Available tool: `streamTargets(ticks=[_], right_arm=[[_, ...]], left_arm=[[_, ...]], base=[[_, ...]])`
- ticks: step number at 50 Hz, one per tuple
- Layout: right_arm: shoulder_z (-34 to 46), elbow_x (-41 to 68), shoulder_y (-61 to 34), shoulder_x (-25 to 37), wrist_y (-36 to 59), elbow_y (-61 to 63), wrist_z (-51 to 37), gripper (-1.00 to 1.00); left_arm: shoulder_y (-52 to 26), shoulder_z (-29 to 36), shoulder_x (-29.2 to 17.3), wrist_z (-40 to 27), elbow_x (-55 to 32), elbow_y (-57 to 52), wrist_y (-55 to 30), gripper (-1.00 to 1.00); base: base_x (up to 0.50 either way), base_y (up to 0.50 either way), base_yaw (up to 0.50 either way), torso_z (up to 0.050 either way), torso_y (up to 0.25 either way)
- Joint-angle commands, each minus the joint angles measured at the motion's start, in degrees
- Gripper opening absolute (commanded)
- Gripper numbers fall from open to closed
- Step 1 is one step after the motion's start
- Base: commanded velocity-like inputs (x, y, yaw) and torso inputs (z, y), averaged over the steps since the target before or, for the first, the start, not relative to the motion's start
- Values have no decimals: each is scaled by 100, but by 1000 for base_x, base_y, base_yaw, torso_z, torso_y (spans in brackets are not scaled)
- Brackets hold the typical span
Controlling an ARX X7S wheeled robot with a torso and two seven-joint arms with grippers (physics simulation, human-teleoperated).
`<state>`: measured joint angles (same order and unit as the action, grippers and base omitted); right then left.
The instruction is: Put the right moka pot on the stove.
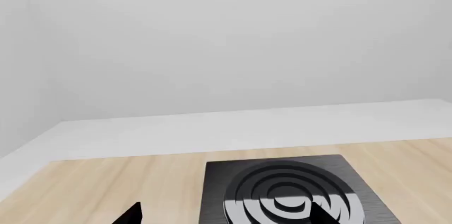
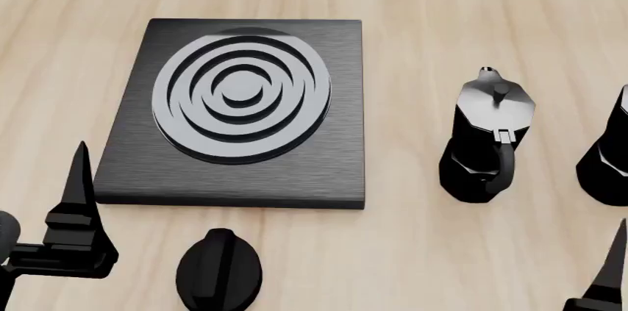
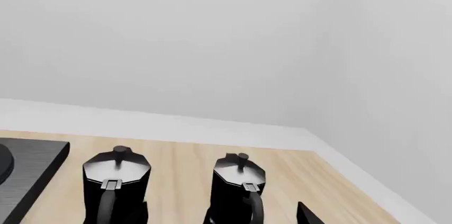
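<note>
- Two moka pots counted, both upright on the wooden table [image 2: 422, 252], side by side and apart from each other.
- One stove [image 2: 137, 171], one dial knob [image 2: 218, 270], two grippers partly in view.
- Right moka pot [image 3: 238, 187]: small, black, faceted, pinched at the waist, glossy grey lid with a knob on top, black handle facing near. Cut by the right edge in the head view [image 2: 610, 153], so only a sliver seen there.
- Second moka pot [image 2: 487, 138]: same look, standing left of the task pot, between it and the stove, touching neither.
- Stove: flat square black slab with rounded corners, concentric raised grey rings in the middle, lying left of both pots. Nothing on the rings.
- Dial knob: small, round, black, with a raised ridge, just near of the stove's near edge.
- No open containers; both pot lids shut, contents not visible.
- Left gripper [image 2: 69, 208]: at the near left, one pointed black finger seen beside the stove's near left corner, holding nothing visible; open or closed cannot be told.
- Right gripper [image 2: 604, 278]: at the near right corner, only a dark finger tip showing, near of the right moka pot and clear of it; finger spread cannot be told.
</note>
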<state>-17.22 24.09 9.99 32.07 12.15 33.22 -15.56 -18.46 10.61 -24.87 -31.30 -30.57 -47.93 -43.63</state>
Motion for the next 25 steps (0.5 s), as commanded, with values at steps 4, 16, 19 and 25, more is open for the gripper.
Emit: streamTargets(ticks=[4,16,19,25], right_arm=[[-147,-27,46,-30,-366,-597,215,100],[-82,71,-233,200,-58,-834,277,100],[-101,152,-277,219,-19,-916,315,100],[-114,295,-371,258,51,-1008,384,100]], left_arm=[[-14,20,-16,-35,-14,11,1,100],[-59,6,-22,-70,-75,5,-37,100],[-33,8,-27,-72,-61,7,-1,100],[-38,21,-38,-90,-58,7,-1,100]], base=[[0,0,0,0,0],[0,0,0,0,0],[0,0,0,0,0],[0,0,0,0,0]])
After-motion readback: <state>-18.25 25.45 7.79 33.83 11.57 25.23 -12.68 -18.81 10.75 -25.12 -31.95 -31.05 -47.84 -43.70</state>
